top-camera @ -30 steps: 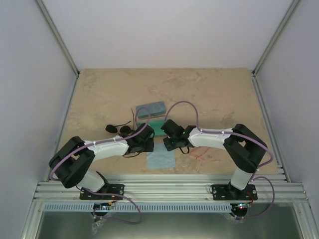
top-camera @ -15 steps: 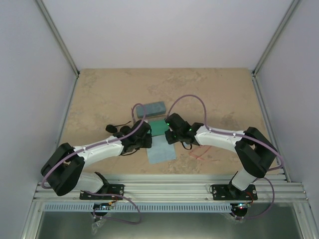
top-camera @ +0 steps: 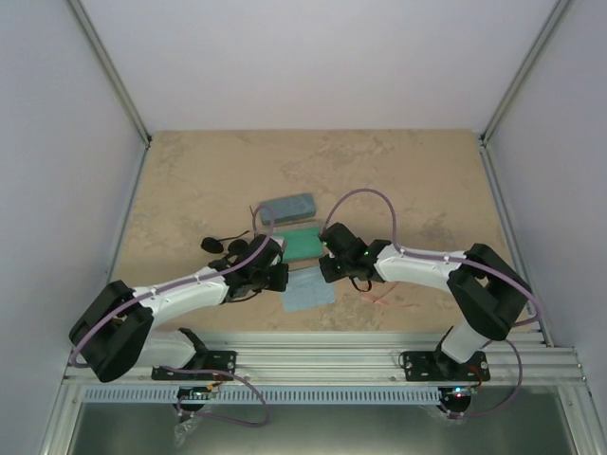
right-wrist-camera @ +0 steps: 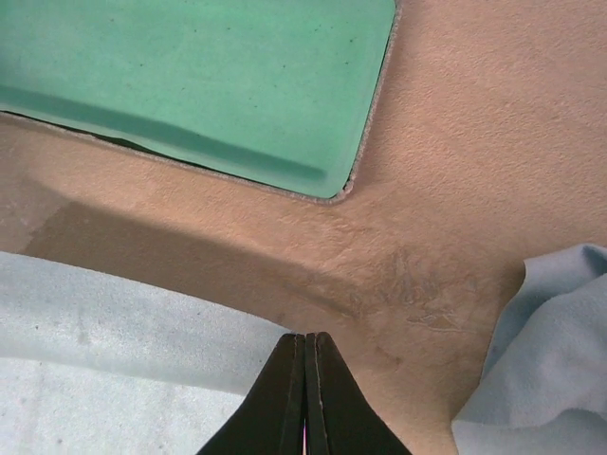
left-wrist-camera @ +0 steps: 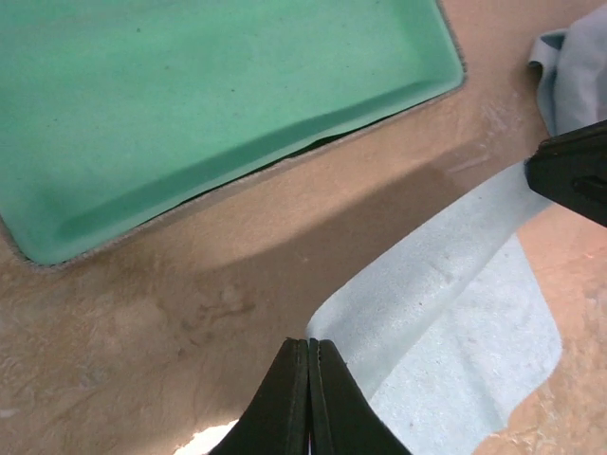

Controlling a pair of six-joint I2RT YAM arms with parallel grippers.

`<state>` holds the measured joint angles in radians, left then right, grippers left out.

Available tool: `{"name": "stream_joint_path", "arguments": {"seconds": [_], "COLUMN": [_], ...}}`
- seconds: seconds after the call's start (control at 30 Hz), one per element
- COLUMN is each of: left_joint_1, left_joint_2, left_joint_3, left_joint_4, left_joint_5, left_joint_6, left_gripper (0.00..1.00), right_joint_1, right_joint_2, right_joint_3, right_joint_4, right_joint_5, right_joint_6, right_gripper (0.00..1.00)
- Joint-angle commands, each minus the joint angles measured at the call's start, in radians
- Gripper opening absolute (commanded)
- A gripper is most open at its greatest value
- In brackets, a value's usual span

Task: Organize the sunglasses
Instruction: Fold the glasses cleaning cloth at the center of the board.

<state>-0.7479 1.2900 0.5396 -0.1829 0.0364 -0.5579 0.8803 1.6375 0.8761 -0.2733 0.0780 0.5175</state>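
Jaws clamp the far edge of blue cloth [left-wrist-camera: 455, 313].

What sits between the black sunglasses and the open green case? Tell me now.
The left hand, shut on the light blue cloth, sits between the black sunglasses and the green case, crowding that path. Nothing else shows there.

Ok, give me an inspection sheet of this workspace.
Surface: beige table, no spills seen.
Job's things: black sunglasses left of the green case; red sunglasses beside the right arm; neither cased.
Clutter: green case open, blue-grey case behind it, cloth in front, second cloth nearby.
Hands: left hand and right hand shut, apparently pinching the cloth's far edge.
Cables: purple cables loop over both arms.
Surroundings: pale walls, metal rail at near edge.
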Motion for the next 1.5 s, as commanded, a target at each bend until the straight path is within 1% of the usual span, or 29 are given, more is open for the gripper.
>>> {"name": "stream_joint_path", "arguments": {"seconds": [0.0,0.4,0.63,0.73,1.03,1.13,1.2,1.27,1.37,1.47], "left_joint_1": [0.002,0.002,0.002,0.001,0.001,0.001,0.001,0.001,0.001,0.001], "left_joint_2": [-0.039,-0.035,-0.023,-0.007,0.014,0.014,0.009,0.003,-0.008,-0.029], "left_joint_3": [-0.015,-0.040,-0.049,-0.054,-0.053,-0.054,-0.063,-0.070,-0.075,-0.085], "left_joint_4": [0.026,-0.001,0.020,0.025,0.008,0.001,0.012,0.021,0.025,0.024], "left_joint_5": [0.057,0.086,0.146,0.171,0.175,0.182,0.202,0.224,0.243,0.258], "left_joint_6": [0.027,0.010,0.005,0.002,-0.005,-0.014,-0.020,-0.020,-0.022,-0.026], "left_gripper": [0.00,0.00,0.00,0.00,0.00,0.14,0.25,0.32,0.39,0.41], "right_joint_1": [-0.006,-0.006,-0.006,-0.005,-0.004,-0.004,-0.004,-0.004,-0.005,-0.004], "right_joint_2": [-0.044,-0.090,-0.098,-0.097,-0.084,-0.084,-0.089,-0.100,-0.122,-0.146], "right_joint_3": [-0.019,-0.058,-0.096,-0.112,-0.125,-0.129,-0.134,-0.138,-0.147,-0.150], "right_joint_4": [0.001,-0.009,0.001,0.009,0.025,0.025,0.026,0.031,0.034,0.026], "right_joint_5": [-0.036,-0.135,-0.192,-0.205,-0.234,-0.253,-0.267,-0.284,-0.309,-0.322], "right_joint_6": [0.020,0.023,0.028,0.033,0.030,0.019,0.010,0.003,-0.007,-0.017], "right_gripper": [0.01,0.00,0.01,0.00,0.01,0.01,0.05,0.10,0.19,0.23]}}
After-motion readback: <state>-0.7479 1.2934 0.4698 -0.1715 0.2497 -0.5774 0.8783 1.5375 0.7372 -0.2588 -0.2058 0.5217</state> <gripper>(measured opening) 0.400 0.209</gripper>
